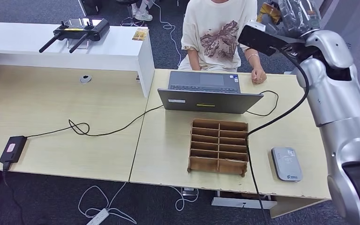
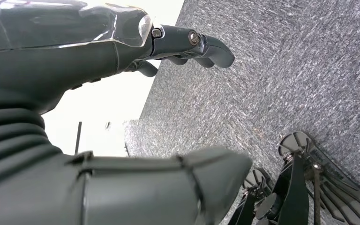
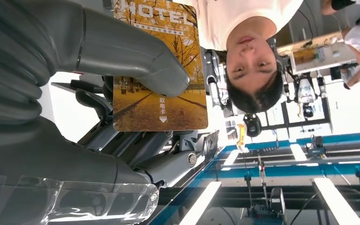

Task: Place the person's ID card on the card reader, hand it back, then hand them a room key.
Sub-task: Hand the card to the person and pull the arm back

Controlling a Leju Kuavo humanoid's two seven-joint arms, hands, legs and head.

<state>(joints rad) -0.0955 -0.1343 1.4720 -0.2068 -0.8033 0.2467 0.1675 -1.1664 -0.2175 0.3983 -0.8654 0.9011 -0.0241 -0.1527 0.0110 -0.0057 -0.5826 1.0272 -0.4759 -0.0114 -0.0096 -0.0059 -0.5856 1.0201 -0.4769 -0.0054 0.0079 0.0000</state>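
Observation:
My right hand (image 3: 98, 51) pinches a yellow hotel room key card (image 3: 161, 101) between the thumb and the fingers, and the card's printed side faces away from the person (image 3: 251, 56). In the head view my right arm is raised at the far right, with the hand (image 1: 299, 13) up beside the seated person (image 1: 218, 33). One hand of the person (image 1: 258, 75) rests on the table's far edge. The grey card reader (image 1: 286, 164) lies near the table's front right corner with nothing on it. My left hand (image 2: 122, 112) hangs over grey carpet, fingers apart, holding nothing.
An open grey laptop (image 1: 208, 93) stands before the person. A brown cardboard divider tray (image 1: 219, 146) sits in front of it, with black cables alongside. A white counter (image 1: 117, 51) at the back left carries a black controller (image 1: 77, 30) and a small yellow card (image 1: 140, 33).

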